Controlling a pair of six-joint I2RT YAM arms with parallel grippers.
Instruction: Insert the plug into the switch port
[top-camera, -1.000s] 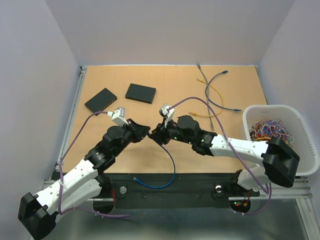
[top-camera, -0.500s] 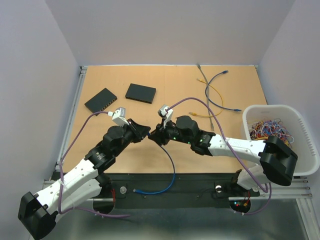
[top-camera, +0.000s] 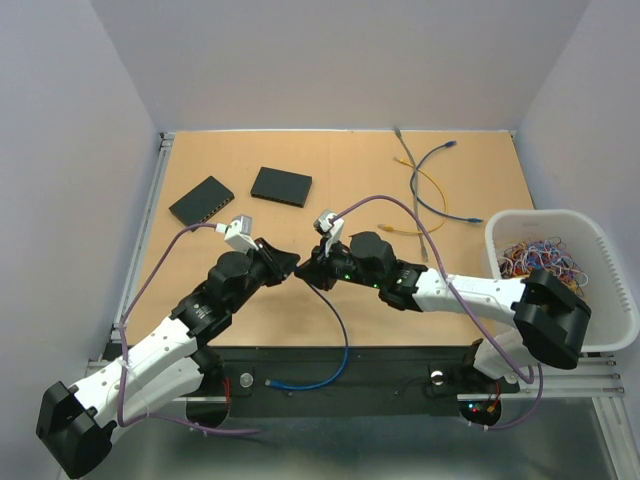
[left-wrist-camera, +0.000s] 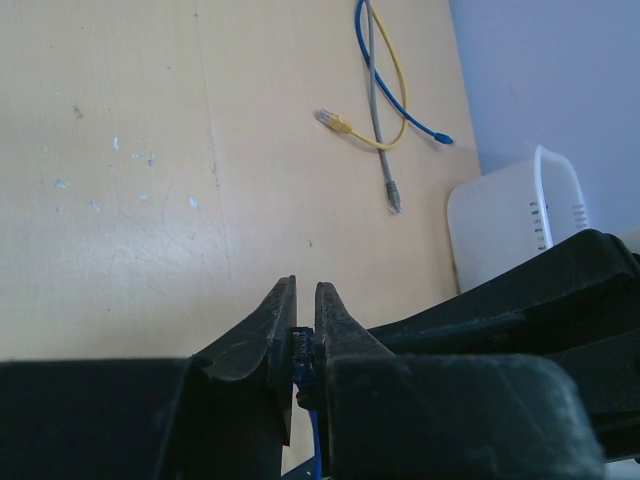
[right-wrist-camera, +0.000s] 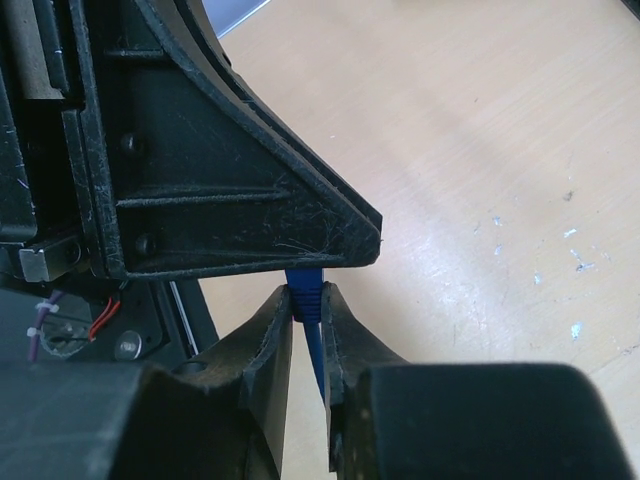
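Blue cable (right-wrist-camera: 315, 345) now within right hand (right-wrist-camera: 307, 298)

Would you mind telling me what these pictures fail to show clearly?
- Blue plug: left wrist view, mostly buried between the left claw fingers.
- Right claw grip on blue cable: right wrist view, contact unclear.
- Switches ports: top view, too small.

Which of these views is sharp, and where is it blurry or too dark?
Top view: even light, sharp throughout, only faint shadows on the table. Left wrist view: table and loose cables crisp; its own jaws dark and blurred, plug dim between them. Right wrist view: blue cable clear, near jaws out of focus.
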